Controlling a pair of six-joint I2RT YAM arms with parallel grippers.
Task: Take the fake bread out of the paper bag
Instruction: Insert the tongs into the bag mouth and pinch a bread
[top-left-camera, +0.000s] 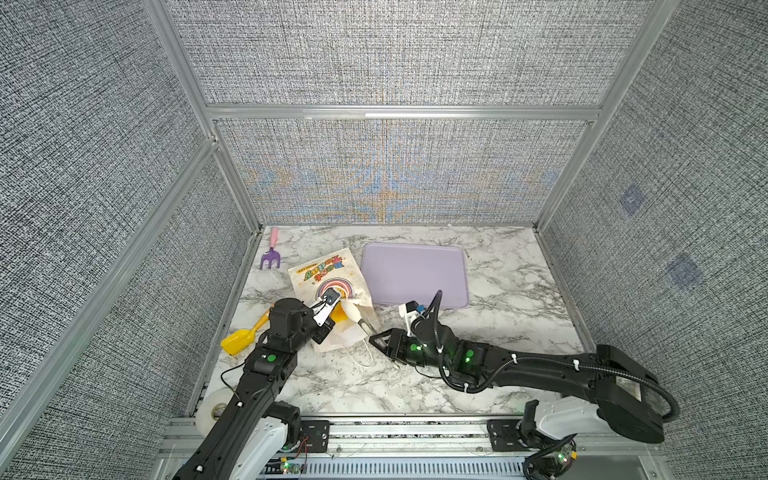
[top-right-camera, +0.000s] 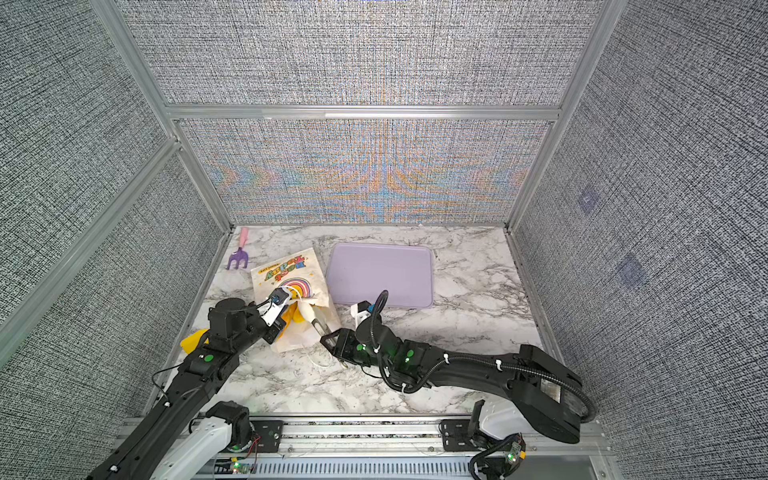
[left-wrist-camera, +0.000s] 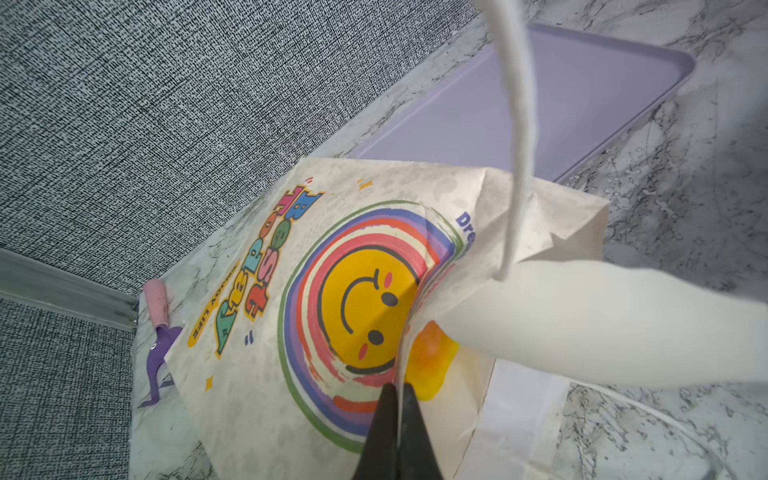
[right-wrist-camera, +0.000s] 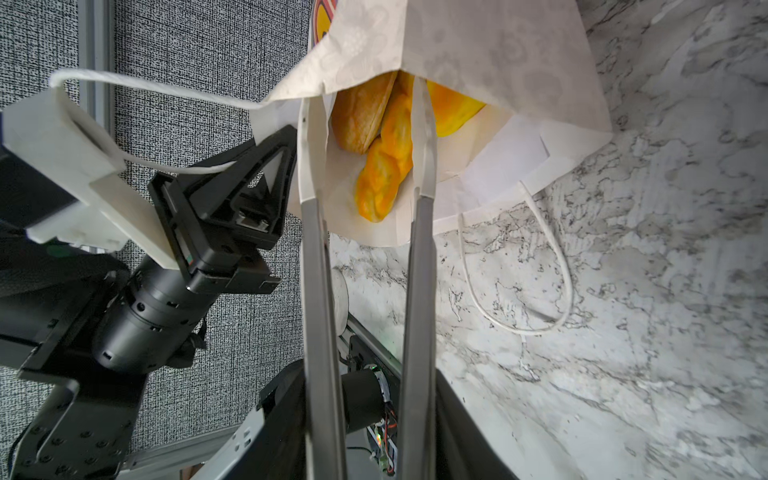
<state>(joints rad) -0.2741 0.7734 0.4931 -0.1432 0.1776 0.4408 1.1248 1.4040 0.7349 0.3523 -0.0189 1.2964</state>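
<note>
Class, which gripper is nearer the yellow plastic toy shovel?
Left. Left gripper pinches the cream paper bag on the side toward the shovel; right gripper, holding grey tongs, sits past the bag.

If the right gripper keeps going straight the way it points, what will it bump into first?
Probably the braided bread. The right gripper holds tongs whose tips reach into the paper bag, one on either side of that braid. Depth is unclear, so the bag's paper might come first.
</note>
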